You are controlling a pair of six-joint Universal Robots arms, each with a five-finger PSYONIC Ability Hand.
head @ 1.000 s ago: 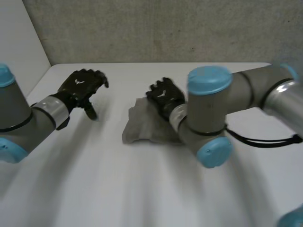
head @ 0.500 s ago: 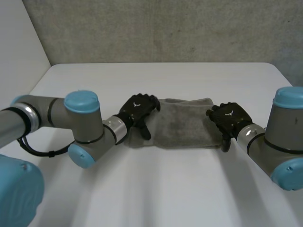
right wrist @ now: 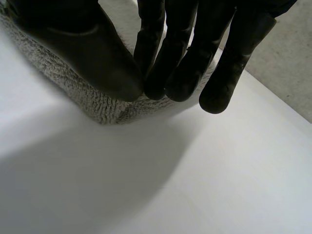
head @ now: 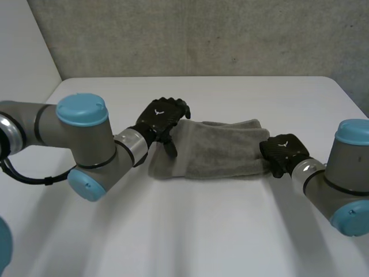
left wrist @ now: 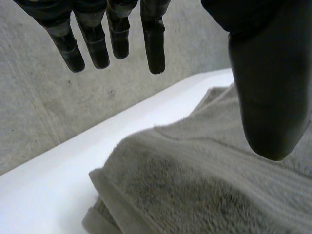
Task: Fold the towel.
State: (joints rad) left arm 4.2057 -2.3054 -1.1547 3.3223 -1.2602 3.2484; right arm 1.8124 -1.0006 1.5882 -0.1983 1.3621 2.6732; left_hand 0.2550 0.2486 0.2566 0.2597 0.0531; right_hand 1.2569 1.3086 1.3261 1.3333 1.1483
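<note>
A grey towel lies as a long folded band across the middle of the white table. My left hand hovers over the towel's left end with straight fingers spread apart from the thumb, holding nothing. In the left wrist view the towel shows a doubled edge under that hand. My right hand is at the towel's right end, at its near corner. In the right wrist view its fingers meet the thumb and pinch the towel's corner.
A grey wall stands behind the table's far edge. Bare table lies in front of the towel and to both sides. My left arm bends low over the table left of the towel.
A second ago the towel lay bunched under my right hand. It then lay spread out with a hand at each end. Now the right hand has closed on the right corner.
</note>
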